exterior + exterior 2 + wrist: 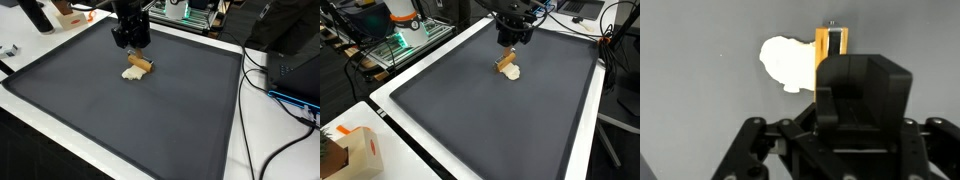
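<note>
The black robot gripper [134, 45] hangs low over the big dark grey mat [150, 125]. Its fingers are squeezed together, and it looks like they pinch the handle of the small orange-brown wooden roller [141, 64]. The roller's cylinder is below the fingers and lies crosswise. It is not straight up. It is down by the mat, right under the gripper.

Right along the cylinder's long side lies the soft-looking cream-white lump [131, 72]. In the wrist view the lump [788, 62] sits off to one side of the roller [821, 60]. They look like they touch or almost touch, but I cannot tell which. Nothing else on the mat is near the gripper.

I think the tricky part is the grip. The fingers seem to hold only the handle, so the roller could swing or slip out. A firm squeeze and slow, gentle moves would help.

The lump is so close that a push to the side could shove it along. Going straight up first, and only then sideways, would be safer. That way the roller would not scrape the mat or drag the lump with it.

It is also good to watch the wrist view, because it shows the roller best.
</note>
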`<state>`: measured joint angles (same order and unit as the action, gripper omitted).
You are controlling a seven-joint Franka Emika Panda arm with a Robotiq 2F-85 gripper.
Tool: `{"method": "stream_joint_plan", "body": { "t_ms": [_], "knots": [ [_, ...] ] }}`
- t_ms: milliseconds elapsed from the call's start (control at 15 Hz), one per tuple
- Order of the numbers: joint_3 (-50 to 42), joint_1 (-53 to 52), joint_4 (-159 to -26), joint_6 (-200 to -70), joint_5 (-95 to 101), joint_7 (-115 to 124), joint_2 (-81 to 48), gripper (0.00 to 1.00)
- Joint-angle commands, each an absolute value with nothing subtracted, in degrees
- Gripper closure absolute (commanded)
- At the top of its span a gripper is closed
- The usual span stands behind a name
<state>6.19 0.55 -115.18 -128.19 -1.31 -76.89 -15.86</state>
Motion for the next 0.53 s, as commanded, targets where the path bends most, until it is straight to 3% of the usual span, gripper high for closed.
{"method": "stream_joint_plan", "body": {
  "t_ms": [0,467],
  "knots": [
    [6.19,0.73,-114.43,-126.59,-1.37,-77.1,-17.41,0.81],
    [4.76,-0.12,-116.0,-139.3,3.01,-69.15,-16.96,0.81]
  ]
}}
